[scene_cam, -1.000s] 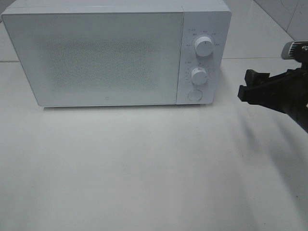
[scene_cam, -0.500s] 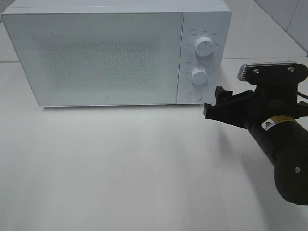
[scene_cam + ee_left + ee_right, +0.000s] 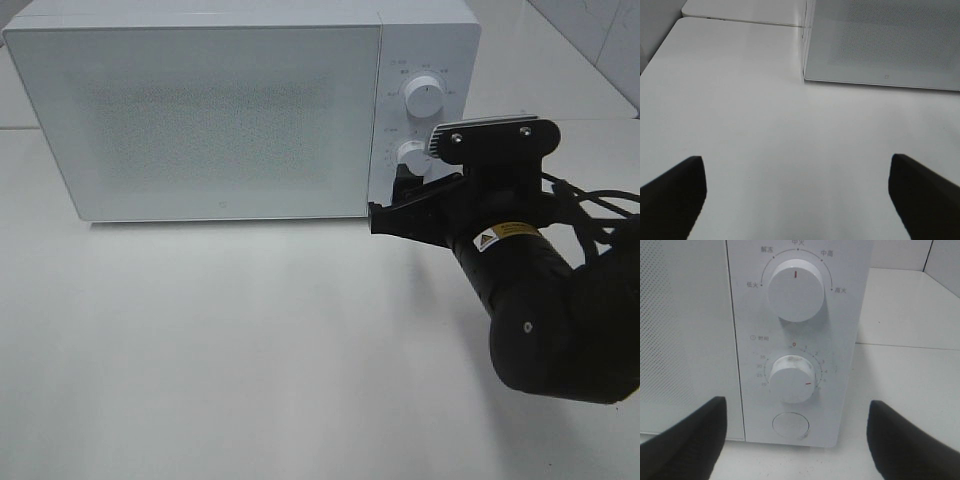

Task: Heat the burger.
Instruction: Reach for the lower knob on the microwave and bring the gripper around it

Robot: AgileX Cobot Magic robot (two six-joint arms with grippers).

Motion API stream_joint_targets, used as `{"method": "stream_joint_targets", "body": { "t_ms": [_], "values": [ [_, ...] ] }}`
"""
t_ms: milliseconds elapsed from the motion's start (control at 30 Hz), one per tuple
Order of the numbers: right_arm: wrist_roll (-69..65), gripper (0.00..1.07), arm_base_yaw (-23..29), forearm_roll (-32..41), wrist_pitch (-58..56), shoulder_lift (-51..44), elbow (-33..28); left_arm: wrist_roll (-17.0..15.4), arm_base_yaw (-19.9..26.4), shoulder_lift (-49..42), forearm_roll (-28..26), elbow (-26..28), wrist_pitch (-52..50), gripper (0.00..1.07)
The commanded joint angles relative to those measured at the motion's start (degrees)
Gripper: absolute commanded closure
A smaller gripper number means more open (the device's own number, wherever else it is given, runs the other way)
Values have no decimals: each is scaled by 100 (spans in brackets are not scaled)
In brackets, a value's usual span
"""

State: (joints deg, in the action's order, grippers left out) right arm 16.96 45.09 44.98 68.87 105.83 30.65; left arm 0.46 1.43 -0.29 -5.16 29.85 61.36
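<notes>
The burger is out of view. A white microwave (image 3: 200, 110) stands at the back of the table with its door shut. My right gripper (image 3: 392, 205) hovers open just in front of the control panel's lower part, nothing between its fingers. The right wrist view looks between the open fingers of the right gripper (image 3: 797, 440) at the upper knob (image 3: 795, 289), the timer knob (image 3: 791, 378) and the round button (image 3: 790, 424). My left gripper (image 3: 797, 200) is open and empty over bare table, with the microwave (image 3: 880, 45) ahead of it.
The white table (image 3: 250, 350) spreads in front of the microwave. A second white surface (image 3: 740, 10) adjoins it behind. The bulky black right arm (image 3: 540, 300) fills the right side. A tiled wall (image 3: 600, 25) rises at the back right.
My right arm has swung in from the right edge, leftward to the microwave's control panel. Its jaws stayed open. The microwave has not changed.
</notes>
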Motion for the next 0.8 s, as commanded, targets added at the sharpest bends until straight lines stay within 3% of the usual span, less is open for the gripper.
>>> {"method": "stream_joint_targets", "body": {
  "t_ms": [33, 333, 800],
  "values": [
    [332, 34, 6, 350, 115, 195, 350, -46, 23, -109, -40, -23, 6, 16],
    [487, 34, 6, 659, 109, 584, 859, -46, 23, -109, -40, -23, 6, 16],
    [401, 34, -29, 642, 315, 917, 1094, -46, 23, -109, -40, -23, 6, 16]
  ]
}}
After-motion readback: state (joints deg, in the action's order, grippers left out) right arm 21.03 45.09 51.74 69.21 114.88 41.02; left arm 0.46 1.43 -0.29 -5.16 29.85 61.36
